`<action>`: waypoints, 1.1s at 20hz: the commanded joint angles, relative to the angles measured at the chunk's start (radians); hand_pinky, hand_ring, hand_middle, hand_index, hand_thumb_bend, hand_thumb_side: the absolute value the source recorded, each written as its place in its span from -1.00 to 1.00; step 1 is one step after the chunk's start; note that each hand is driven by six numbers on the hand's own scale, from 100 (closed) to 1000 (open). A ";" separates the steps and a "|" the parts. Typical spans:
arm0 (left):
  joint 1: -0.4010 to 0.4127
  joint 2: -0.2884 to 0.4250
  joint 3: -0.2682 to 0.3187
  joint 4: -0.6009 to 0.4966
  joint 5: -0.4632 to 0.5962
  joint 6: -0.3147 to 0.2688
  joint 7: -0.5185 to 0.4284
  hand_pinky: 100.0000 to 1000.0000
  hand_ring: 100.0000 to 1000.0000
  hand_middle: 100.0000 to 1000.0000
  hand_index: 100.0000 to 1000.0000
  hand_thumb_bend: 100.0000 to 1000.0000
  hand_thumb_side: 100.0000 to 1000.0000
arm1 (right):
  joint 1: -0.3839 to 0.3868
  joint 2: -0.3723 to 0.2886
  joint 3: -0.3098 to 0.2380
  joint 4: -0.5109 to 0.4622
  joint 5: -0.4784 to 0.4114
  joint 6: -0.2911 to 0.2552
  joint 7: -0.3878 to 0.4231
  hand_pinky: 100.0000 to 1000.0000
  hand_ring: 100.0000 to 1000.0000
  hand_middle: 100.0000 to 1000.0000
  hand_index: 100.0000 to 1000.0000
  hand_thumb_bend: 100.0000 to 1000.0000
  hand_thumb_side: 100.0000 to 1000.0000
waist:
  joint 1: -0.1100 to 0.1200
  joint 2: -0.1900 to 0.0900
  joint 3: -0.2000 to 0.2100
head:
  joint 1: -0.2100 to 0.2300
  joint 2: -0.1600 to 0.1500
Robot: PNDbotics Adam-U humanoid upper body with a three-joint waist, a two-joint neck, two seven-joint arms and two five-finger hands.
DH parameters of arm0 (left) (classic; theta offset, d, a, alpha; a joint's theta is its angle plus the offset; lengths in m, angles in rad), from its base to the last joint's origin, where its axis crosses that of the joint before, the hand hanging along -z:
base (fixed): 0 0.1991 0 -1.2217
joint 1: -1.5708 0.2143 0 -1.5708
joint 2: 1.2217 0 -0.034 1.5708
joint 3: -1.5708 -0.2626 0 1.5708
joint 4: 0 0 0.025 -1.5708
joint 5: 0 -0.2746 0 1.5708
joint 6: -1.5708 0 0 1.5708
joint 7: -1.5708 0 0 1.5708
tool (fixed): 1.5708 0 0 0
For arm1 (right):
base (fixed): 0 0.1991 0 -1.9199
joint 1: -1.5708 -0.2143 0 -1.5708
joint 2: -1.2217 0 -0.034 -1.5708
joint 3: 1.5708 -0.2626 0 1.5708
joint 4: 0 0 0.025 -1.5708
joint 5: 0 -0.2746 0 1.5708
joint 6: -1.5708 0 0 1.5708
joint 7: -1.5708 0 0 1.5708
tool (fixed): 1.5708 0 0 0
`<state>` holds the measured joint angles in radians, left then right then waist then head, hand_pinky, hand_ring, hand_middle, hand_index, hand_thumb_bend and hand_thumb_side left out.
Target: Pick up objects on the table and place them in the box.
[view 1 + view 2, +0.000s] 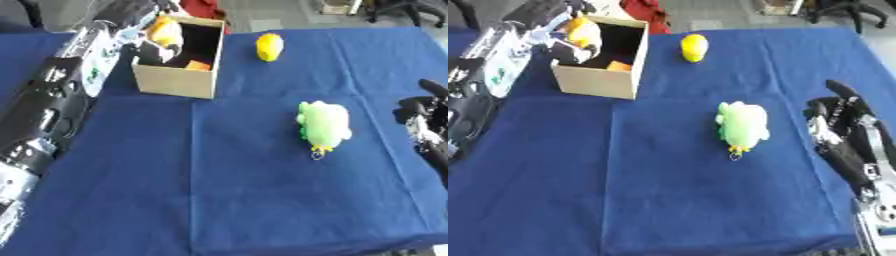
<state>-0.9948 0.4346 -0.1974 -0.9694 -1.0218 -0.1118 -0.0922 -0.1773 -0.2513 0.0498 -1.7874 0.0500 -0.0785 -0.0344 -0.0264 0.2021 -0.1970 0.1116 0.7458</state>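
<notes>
The right hand (pixel 840 131) hovers at about four o'clock above the blue-covered table (pixel 219 200), palm down with its fingers loosely extended and nothing in it. Near the middle, toward three o'clock, a green plush toy (pixel 323 125) lies on the cloth, a small ring at its near end, apart from the right hand. Farther back, at about eleven o'clock, stands the open cardboard box (pixel 179 77) with something orange inside. The left hand (pixel 156 47) hangs over the box's left rim, fingers curled round an orange and yellow toy (pixel 164 31). At twelve o'clock, right of the box, a yellow object (pixel 269 47) sits alone.
</notes>
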 commanded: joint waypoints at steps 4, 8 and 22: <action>0.003 0.052 0.031 -0.086 0.134 0.028 0.070 0.69 0.48 0.52 0.77 -0.17 0.30 | -0.014 -0.019 -0.012 -0.008 -0.004 -0.002 -0.002 0.33 0.28 0.20 0.80 -1.00 -0.24 | 0.012 -0.014 0.011 | -0.011 -0.015; 0.042 0.103 0.039 -0.212 0.330 0.046 0.098 0.67 0.36 0.36 0.64 -0.34 0.13 | -0.024 -0.026 -0.016 -0.006 0.007 -0.001 -0.004 0.33 0.29 0.21 0.80 -1.00 -0.26 | 0.012 -0.012 0.026 | -0.022 -0.018; 0.458 0.224 0.120 -0.805 0.909 0.087 0.132 0.66 0.20 0.16 0.50 -0.56 -0.01 | -0.217 -0.247 0.062 0.139 0.100 0.000 0.111 0.38 0.36 0.30 0.86 -1.00 -0.39 | 0.003 -0.002 0.109 | -0.067 -0.019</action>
<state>-0.5275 0.6293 -0.0978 -1.7232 -0.1351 -0.0322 0.0346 -0.3786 -0.4487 0.1064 -1.6546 0.1375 -0.0746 0.0600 -0.0263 0.2033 -0.0859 0.0495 0.7361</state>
